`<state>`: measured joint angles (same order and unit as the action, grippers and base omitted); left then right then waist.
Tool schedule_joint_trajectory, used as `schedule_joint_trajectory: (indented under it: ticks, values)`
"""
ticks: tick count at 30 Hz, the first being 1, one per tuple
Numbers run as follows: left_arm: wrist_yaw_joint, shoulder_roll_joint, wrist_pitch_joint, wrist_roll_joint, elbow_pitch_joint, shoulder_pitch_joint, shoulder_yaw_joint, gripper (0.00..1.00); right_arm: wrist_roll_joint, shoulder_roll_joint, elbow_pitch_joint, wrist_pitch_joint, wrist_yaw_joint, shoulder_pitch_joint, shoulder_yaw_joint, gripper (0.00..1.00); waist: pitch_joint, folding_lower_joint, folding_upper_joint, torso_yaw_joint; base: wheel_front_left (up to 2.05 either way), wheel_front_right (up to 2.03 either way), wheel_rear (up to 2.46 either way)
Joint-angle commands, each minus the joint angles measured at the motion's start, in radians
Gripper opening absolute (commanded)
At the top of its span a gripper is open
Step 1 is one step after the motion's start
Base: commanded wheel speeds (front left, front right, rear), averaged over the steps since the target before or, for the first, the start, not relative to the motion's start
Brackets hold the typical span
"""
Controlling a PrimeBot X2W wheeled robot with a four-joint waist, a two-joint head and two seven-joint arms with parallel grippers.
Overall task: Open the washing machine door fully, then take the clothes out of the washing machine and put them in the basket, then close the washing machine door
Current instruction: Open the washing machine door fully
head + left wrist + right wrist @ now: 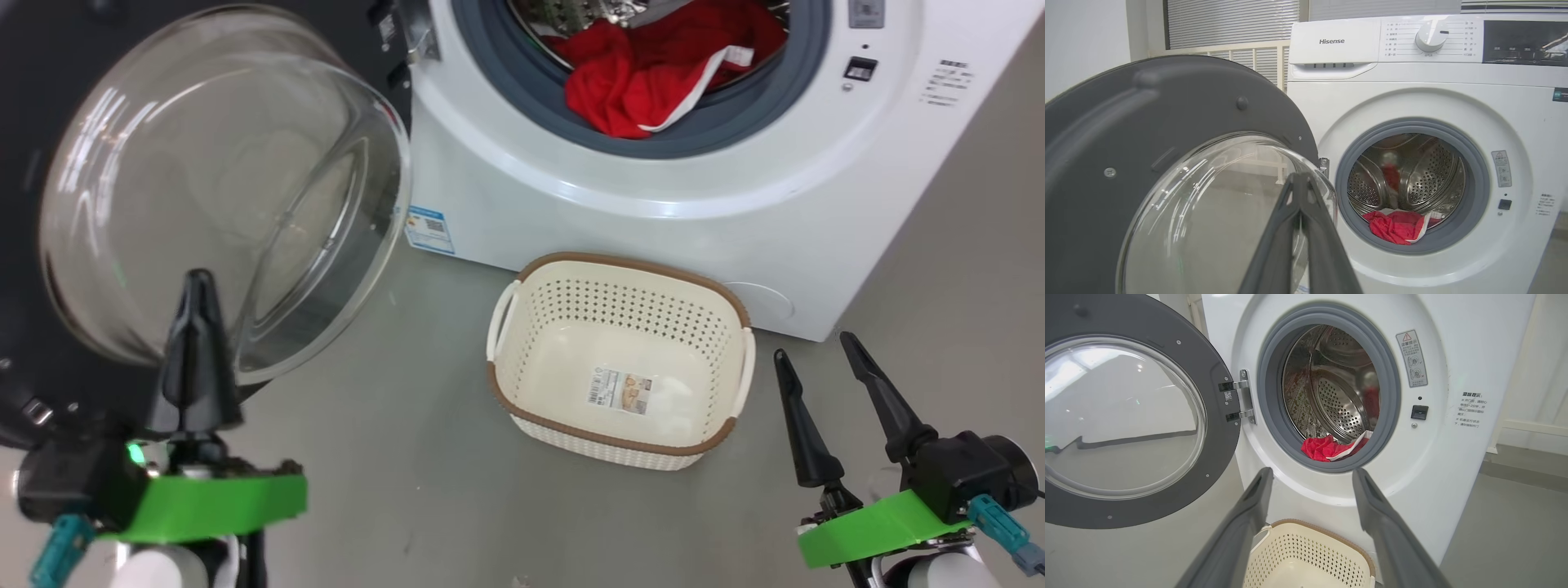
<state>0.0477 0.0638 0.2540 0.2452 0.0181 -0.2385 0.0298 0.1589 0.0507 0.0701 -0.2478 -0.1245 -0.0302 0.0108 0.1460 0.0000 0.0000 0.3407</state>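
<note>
Clothes [645,82] lie in a red heap at the front of the drum [1339,400], spilling onto the grey ring [1269,400] of the machine [653,220]. The door [220,188] stands swung wide to my left, so I judge the opening done and the taking-out to be the step in hand. My left gripper [196,282] is pinched shut on nothing, its tip just before the door's glass. My right gripper [812,345] is spread wide and empty, low beside the basket [629,265]. That sits on the floor [408,457] right under the machine's mouth, with only its label inside. I would reach with the right, since it is already parted and looks straight at the mouth. I should go in over the lower ring and bite deep into the thick of the heap rather than the white trim, so a whole garment comes. Then I should lift clear of the rubber before drawing back, so nothing snags, and let go low over the basket. The left should keep off the door, lest it swing shut. What lies behind the heap I cannot see, so the drum wants another look afterwards
</note>
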Motion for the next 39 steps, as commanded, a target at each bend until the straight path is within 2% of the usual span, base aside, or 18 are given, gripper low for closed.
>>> schedule_joint_trajectory:
  ticks: [1, 9, 17, 25, 29, 39]
  values:
    - [-0.021, 0.016, 0.007, -0.003, -0.069, 0.016, 0.006, 1.00, 0.004, -0.001, -0.017, -0.012, -0.006, -0.022, 0.011, 1.00, -0.012, 0.0000, 0.0000, -0.031, 0.00, 0.00, 0.00]
    - [-0.083, 0.011, 0.006, 0.025, -0.096, 0.093, -0.070, 1.00, 0.002, -0.001, -0.030, -0.014, -0.006, -0.021, -0.029, 1.00, -0.024, 0.0000, 0.0000, -0.120, 0.00, 0.00, 0.00]
    - [-0.109, 0.015, 0.004, 0.027, -0.052, 0.122, -0.097, 1.00, 0.006, -0.001, -0.045, -0.014, -0.006, -0.007, -0.056, 1.00, -0.038, 0.0000, 0.0000, -0.221, 0.00, 0.00, 0.00]
    - [-0.088, 0.018, 0.002, 0.021, -0.007, 0.153, -0.100, 1.00, 0.017, -0.001, -0.063, -0.014, -0.006, 0.015, -0.065, 1.00, -0.053, 0.0000, 0.0000, -0.308, 0.00, 0.00, 0.00]
    - [-0.093, 0.032, 0.004, 0.010, 0.006, 0.181, -0.105, 1.00, 0.038, -0.001, -0.073, -0.014, -0.006, 0.028, -0.067, 1.00, -0.059, 0.0000, 0.0000, -0.343, 0.00, 0.00, 0.00]
    - [-0.079, 0.033, 0.007, 0.019, 0.038, 0.223, -0.074, 1.00, 0.024, -0.001, -0.099, -0.014, -0.006, 0.075, -0.079, 1.00, -0.085, 0.0000, 0.0000, -0.371, 0.00, 0.00, 0.00]
